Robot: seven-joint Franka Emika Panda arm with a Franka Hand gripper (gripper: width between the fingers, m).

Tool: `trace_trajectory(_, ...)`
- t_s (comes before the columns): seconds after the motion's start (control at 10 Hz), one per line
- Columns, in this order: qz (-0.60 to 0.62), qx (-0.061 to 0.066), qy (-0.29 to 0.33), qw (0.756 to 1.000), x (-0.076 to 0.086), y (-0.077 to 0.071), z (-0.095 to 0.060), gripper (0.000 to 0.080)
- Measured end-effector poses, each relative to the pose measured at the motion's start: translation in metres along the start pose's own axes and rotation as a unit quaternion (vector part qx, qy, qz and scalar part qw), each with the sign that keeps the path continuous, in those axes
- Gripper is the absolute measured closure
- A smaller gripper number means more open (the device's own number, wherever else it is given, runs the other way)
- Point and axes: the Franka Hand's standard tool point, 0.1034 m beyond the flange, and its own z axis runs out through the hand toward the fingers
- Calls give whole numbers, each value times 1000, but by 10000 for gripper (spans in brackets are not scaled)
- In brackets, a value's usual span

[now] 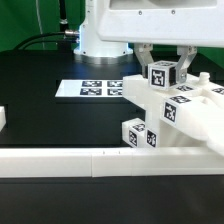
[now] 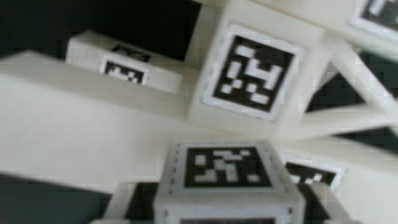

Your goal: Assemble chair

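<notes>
White tagged cube (image 1: 160, 74) clamped in gripper (image 1: 167, 64), above X-braced frame (image 1: 190, 118).

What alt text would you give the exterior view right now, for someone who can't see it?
The claw grips a tagged cube atop the partly built white chair at the exterior view's right. The marker board lies beside it on the black table; a white border rail crosses the front.
</notes>
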Motion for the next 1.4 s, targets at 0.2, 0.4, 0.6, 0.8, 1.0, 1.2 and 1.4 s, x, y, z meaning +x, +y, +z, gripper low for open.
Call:
trace_trajectory(0.2,49,4,-3,999,-1,-2,0,531)
trace_trajectory(0.4,120,8,-7,993,-2,-3,0,531)
trace_trajectory(0.6,168,10,-11,986,-4,-4,1,531)
trace_trajectory(0.8,140,9,-12,990,-4,-3,1,384)
trace_trajectory(1.0,78,0,-21,997,-8,-2,2,169)
trace_trajectory(1.2,17,2,-20,1000,-8,-3,2,156)
trace_trajectory(1.4,-116,-2,-27,993,-8,-2,-1,151)
